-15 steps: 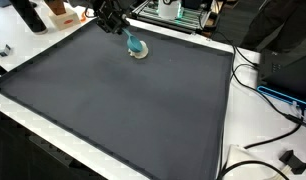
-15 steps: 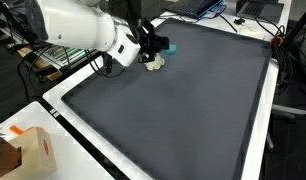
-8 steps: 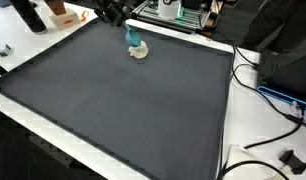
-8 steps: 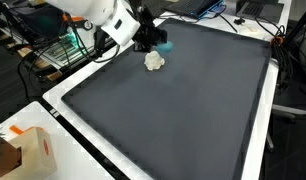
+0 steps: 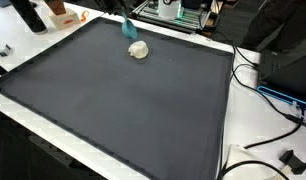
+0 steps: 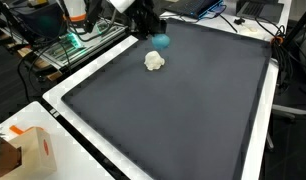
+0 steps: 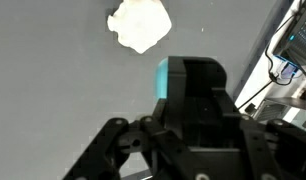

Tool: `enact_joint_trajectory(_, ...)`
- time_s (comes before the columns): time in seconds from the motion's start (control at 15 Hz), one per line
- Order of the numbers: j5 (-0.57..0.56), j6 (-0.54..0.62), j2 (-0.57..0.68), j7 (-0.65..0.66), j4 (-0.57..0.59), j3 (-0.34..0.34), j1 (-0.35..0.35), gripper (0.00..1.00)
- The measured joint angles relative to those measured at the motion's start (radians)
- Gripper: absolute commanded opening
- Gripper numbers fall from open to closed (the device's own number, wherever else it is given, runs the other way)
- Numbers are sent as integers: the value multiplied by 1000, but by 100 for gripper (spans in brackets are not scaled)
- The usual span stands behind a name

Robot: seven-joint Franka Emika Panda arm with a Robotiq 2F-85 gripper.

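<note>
Gripping a teal object (image 7: 165, 80) in my clenched claw (image 6: 152, 31), clear above the dark worktop (image 5: 143, 110). White crumpled lump (image 7: 140, 24) sits on the worktop, top centre of wrist view, apart from the teal object.

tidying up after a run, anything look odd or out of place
A crumpled white lump lies loose on the dark mat near one edge. The gripper holds a teal scoop up off the mat. Nothing looks spilled or damaged.
</note>
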Motion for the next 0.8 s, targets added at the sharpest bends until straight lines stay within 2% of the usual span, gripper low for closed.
enact_joint_trajectory(0.8, -384, 14, -124, 279, -3, 55, 62, 25)
